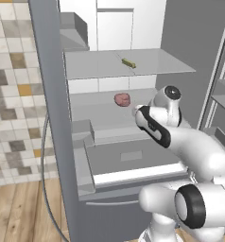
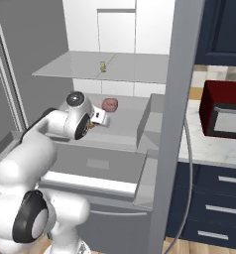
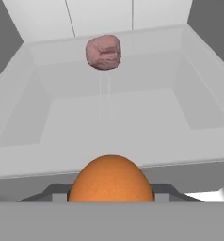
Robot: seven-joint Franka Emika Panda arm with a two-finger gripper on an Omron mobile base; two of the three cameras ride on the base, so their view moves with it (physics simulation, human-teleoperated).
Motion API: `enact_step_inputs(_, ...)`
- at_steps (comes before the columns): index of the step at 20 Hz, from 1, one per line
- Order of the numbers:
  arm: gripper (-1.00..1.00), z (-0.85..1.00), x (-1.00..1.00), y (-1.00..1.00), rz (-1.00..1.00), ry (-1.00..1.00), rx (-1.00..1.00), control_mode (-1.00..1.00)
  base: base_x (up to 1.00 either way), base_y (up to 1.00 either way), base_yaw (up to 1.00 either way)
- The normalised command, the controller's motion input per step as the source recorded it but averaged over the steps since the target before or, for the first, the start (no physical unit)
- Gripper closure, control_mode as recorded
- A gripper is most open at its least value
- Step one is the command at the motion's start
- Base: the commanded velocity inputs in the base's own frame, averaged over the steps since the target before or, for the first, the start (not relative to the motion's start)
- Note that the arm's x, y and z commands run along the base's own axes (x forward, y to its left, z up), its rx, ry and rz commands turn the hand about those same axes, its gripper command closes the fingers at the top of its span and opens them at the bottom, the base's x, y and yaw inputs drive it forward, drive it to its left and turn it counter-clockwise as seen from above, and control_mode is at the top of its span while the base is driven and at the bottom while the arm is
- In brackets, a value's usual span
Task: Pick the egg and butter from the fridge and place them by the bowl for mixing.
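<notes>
The fridge stands open, and my arm reaches onto its middle shelf. The egg, orange-brown, sits right at the bottom of the hand view, close between my fingers. A sliver of the egg shows under my gripper, which is shut on it just above the shelf. The butter, a thin olive-yellow stick, lies on the upper shelf, also seen as the butter from the right. The bowl is out of view.
A pink lumpy piece lies further back on the middle shelf. Below is a pale grey drawer. The fridge door bins flank the arm. A red microwave sits on the white counter to the right.
</notes>
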Motion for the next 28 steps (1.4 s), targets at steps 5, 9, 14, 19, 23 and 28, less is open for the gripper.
enact_step_inputs(5, 1.00, 0.37, -0.49, 0.10, 0.00, 0.00, 0.00, -1.00, 0.00, 0.00, 0.00)
enact_step_inputs(9, 1.00, 0.26, -0.44, 0.09, 0.00, -0.01, 0.00, -1.00, 0.00, 0.00, 0.00)
enact_step_inputs(14, 1.00, 0.27, -0.37, 0.03, 0.00, 0.00, 0.00, -1.00, 0.00, 0.00, 0.00)
enact_step_inputs(19, 1.00, 0.03, -0.04, 0.01, 0.00, -0.03, 0.00, -1.00, 0.00, 0.00, 0.00)
enact_step_inputs(23, 1.00, 0.00, 0.00, 0.00, 0.00, 0.00, 0.00, -1.00, 0.00, 0.00, 0.00)
enact_step_inputs(28, 1.00, 0.00, 0.00, 0.00, 0.00, 0.00, 0.00, 1.00, 0.00, 0.00, 0.00)
